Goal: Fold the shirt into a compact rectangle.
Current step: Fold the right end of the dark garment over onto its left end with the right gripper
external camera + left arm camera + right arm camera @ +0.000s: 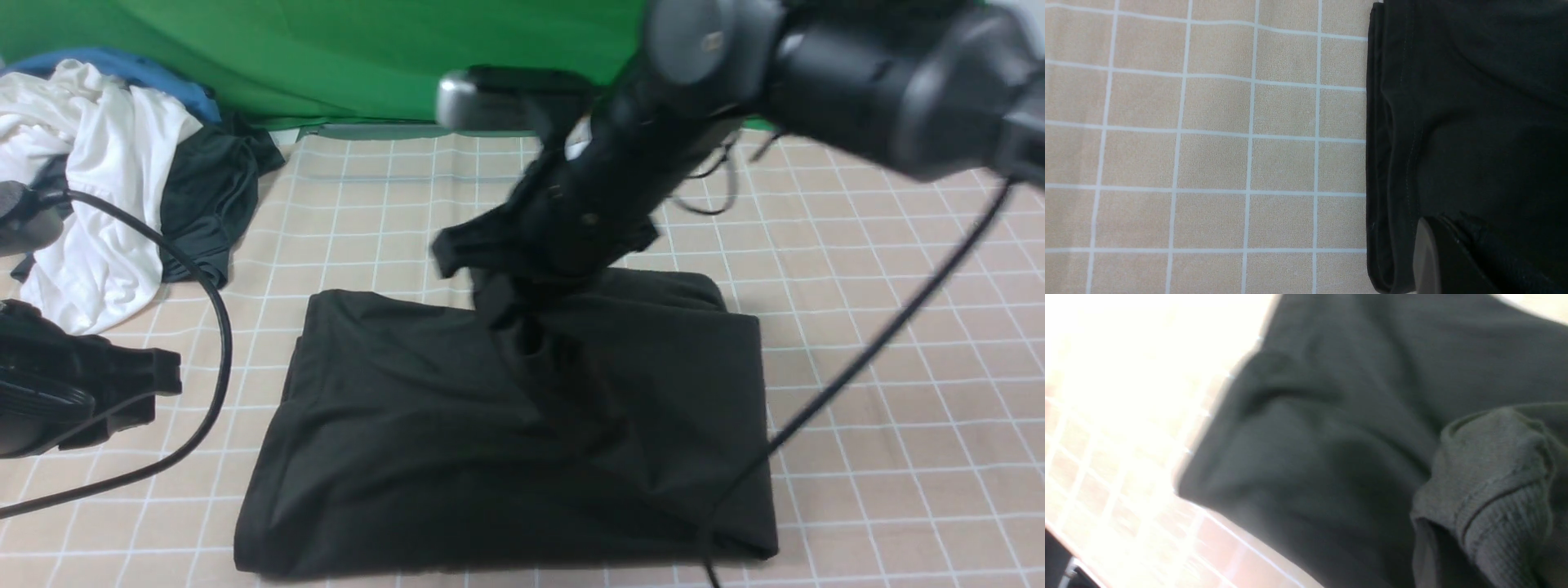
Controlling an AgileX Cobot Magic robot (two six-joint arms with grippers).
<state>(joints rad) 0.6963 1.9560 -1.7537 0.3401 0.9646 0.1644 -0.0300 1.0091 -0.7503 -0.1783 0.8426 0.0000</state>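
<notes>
The black shirt (408, 425) lies folded into a rough rectangle in the middle of the checked tablecloth (898, 327). My right gripper (502, 314) reaches in from the upper right and is shut on a sleeve of the shirt near its cuff, above the shirt's middle, so the fabric rises to it in a peak. In the right wrist view a ribbed cuff (1498, 486) drapes over the jaws above the shirt body (1331, 437). My left gripper (167, 371) is shut and holds nothing, left of the shirt and apart from it. Its fingertips (1437, 253) point at the shirt's layered side edge (1384, 163).
A pile of white, blue and dark grey clothes (98, 188) sits at the back left. A black cable (220, 351) loops over the cloth by the left arm. Another cable (857, 367) hangs from the right arm across the shirt's right corner. A green backdrop (326, 57) stands behind.
</notes>
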